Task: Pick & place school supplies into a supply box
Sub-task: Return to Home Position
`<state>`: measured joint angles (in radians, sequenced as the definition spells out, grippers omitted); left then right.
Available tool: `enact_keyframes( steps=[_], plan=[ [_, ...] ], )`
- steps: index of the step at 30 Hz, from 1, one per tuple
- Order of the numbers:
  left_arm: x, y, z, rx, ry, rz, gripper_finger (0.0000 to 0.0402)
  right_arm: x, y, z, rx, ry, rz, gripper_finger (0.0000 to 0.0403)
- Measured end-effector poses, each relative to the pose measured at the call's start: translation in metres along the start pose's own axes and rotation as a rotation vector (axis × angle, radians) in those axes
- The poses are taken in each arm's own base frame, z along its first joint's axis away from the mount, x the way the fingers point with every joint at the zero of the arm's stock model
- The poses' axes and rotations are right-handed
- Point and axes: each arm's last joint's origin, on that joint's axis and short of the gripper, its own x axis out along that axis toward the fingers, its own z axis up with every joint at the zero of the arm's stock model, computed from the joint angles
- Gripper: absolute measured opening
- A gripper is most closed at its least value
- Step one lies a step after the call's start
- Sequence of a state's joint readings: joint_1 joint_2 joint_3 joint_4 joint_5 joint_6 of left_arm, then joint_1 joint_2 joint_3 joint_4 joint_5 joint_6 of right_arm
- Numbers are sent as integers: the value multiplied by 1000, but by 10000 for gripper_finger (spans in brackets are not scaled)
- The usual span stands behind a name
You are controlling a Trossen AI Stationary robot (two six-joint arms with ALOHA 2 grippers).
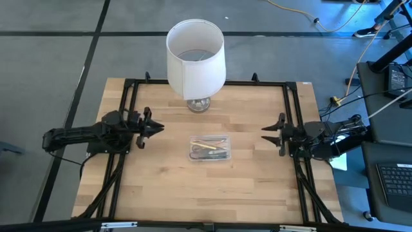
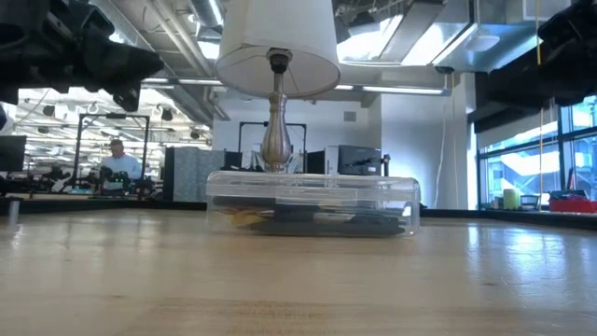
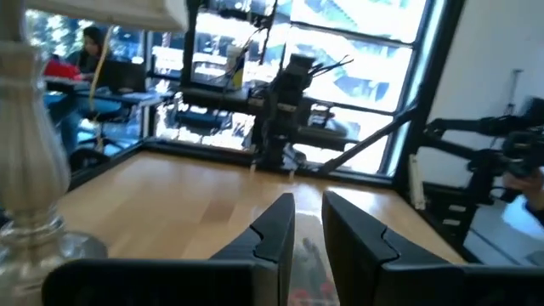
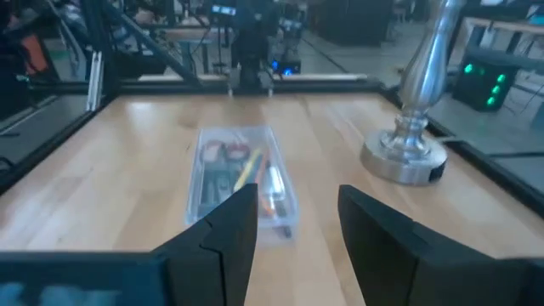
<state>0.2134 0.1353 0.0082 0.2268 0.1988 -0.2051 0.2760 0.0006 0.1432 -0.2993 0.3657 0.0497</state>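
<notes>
The clear supply box (image 1: 208,147) lies flat on the table's middle, lid on, between the two arms. Inside it I see a yellow pencil (image 4: 248,171), dark pens and the red-handled scissors (image 4: 223,151). In the low view the box (image 2: 312,203) stands in front of the lamp's stem. My left gripper (image 1: 161,127) hovers left of the box, pointing toward it, its fingers a narrow gap apart (image 3: 308,204). My right gripper (image 1: 264,129) hovers right of the box, open (image 4: 297,191), also pointing toward it. Neither touches anything.
A lamp with a white shade (image 1: 196,59) stands on a silvery base (image 4: 404,157) on the table's far side, just behind the box. A black frame (image 1: 131,90) runs along the table's left, right and far edges. A person (image 2: 118,161) sits in the room beyond.
</notes>
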Motion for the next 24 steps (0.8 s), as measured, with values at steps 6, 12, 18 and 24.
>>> enact_keyframes(
  steps=[6, 12, 18, 24],
  plan=[
    [-4, -3, 3, 14, -35, -41, 61, 1, 0, 6, -60, -83, -21, 168],
    [-7, -3, 5, 31, -56, -39, 57, 10, 4, -8, -96, -139, 25, 168],
    [-7, -2, 3, 54, -46, -11, 61, 10, 5, -8, -126, -156, 33, 168],
    [-7, -1, 0, 43, -13, -6, 57, 10, 1, -7, -124, -143, -90, 168]
  ],
)
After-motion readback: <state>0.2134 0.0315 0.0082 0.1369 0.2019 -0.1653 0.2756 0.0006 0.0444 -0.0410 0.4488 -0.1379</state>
